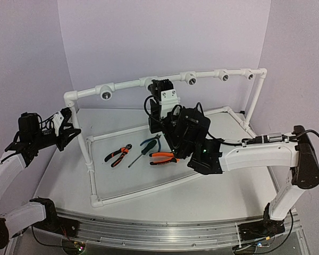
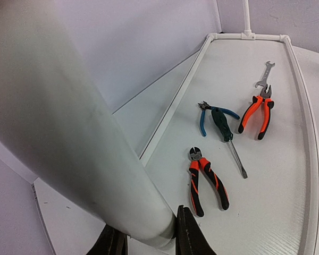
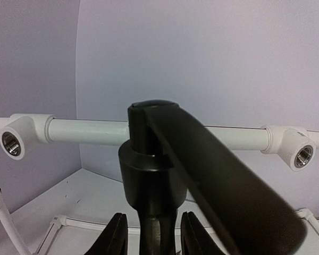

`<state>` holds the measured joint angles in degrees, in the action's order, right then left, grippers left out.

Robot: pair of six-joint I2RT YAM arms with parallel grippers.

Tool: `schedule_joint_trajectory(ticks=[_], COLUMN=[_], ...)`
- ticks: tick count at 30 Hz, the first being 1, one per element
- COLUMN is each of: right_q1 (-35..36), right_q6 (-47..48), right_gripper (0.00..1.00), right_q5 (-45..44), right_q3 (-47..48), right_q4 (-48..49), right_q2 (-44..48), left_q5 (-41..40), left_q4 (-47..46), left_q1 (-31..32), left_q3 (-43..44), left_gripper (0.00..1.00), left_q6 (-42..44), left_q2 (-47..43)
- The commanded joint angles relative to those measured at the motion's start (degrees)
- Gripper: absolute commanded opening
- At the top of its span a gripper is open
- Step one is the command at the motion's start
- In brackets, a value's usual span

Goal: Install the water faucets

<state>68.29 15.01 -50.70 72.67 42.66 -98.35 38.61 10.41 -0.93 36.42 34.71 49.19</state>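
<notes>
The black faucet (image 3: 149, 175), with a long bent lever, stands upright between my right gripper's (image 3: 154, 236) fingers, right in front of the white pipe's top rail (image 3: 85, 130). It hides the rail's middle part. In the top view the faucet (image 1: 160, 85) sits at the rail between two open sockets, with my right gripper (image 1: 160, 95) closing on it from below. My left gripper (image 1: 72, 132) is shut on the frame's left upright post (image 1: 81, 125). In the left wrist view that post (image 2: 69, 122) fills the space between the fingers of my left gripper (image 2: 149, 241).
Open sockets face forward along the rail (image 1: 106, 94) (image 1: 191, 79) (image 1: 223, 77) (image 3: 13, 143) (image 3: 303, 155). Inside the frame's floor loop lie two orange-and-black pliers (image 1: 118, 154) (image 1: 164, 157), a green-handled screwdriver (image 2: 223, 125), blue-handled cutters (image 2: 204, 119) and a small wrench (image 2: 263, 74).
</notes>
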Motion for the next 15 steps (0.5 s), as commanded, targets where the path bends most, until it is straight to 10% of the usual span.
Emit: schedule_joint_trajectory(ticks=[1, 15], right_q1=[0.1, 0.2], right_q6=[1.2, -0.1], right_gripper=[0.30, 0.15], right_q5=[-2.0, -4.9], right_q3=[3.7, 4.6], right_q4=[2.8, 2.8], right_q2=[-0.8, -1.8], left_q5=[2.6, 2.5], left_q4=[16.5, 16.4], left_q1=[3.1, 3.1], left_q3=[-4.6, -4.3], left_gripper=[0.00, 0.00], left_q6=[10.4, 10.5], left_q2=[4.1, 4.0])
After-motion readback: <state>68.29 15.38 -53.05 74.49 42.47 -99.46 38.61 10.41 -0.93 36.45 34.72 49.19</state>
